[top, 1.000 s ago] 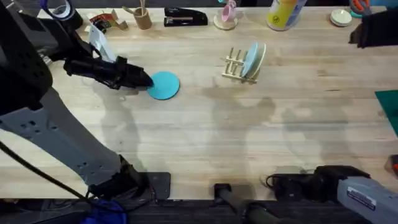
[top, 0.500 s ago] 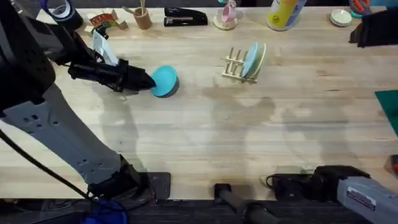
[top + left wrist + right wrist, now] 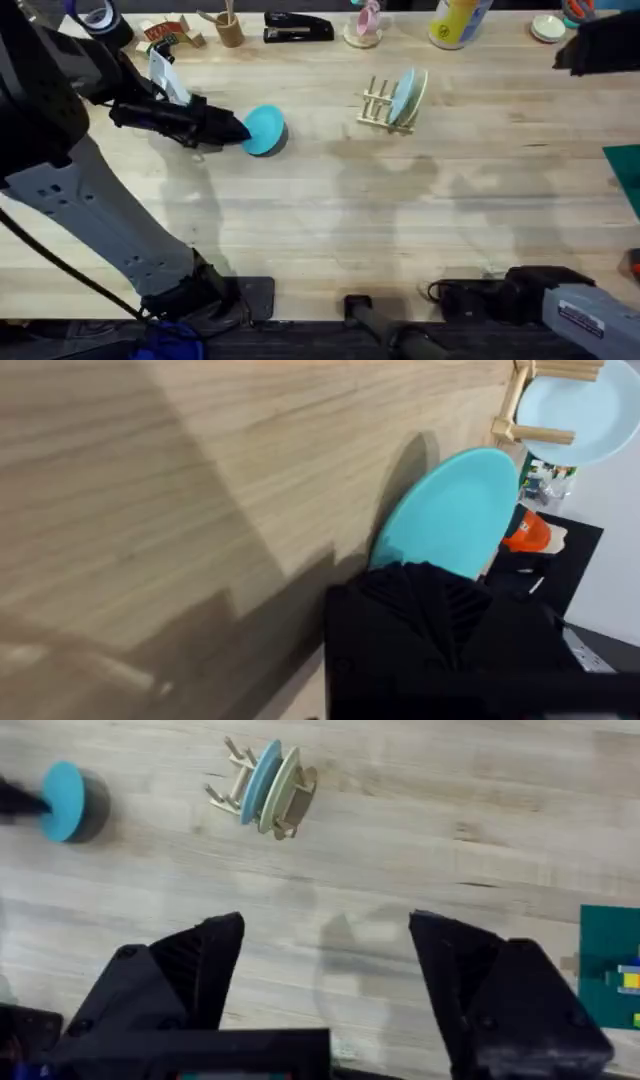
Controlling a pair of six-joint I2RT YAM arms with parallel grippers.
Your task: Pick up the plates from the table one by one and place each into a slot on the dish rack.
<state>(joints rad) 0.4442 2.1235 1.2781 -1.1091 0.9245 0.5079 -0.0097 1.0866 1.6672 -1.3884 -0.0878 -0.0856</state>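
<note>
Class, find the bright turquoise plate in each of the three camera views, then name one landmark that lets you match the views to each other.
Overhead: turquoise plate left of centre, at the left end effector.
Left wrist: turquoise plate right of centre, just beyond the black fingers.
Right wrist: turquoise plate at the upper left edge.
Shared landmark: the dish rack holding pale plates, seen in all three views.

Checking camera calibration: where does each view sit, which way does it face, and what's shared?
Overhead: above the arm bases, looking down and forward over the table; left arm in view.
Left wrist: behind its fingers, which clamp the turquoise plate.
Right wrist: high, looking down past open fingers.
Shared: turquoise plate and dish rack.
</note>
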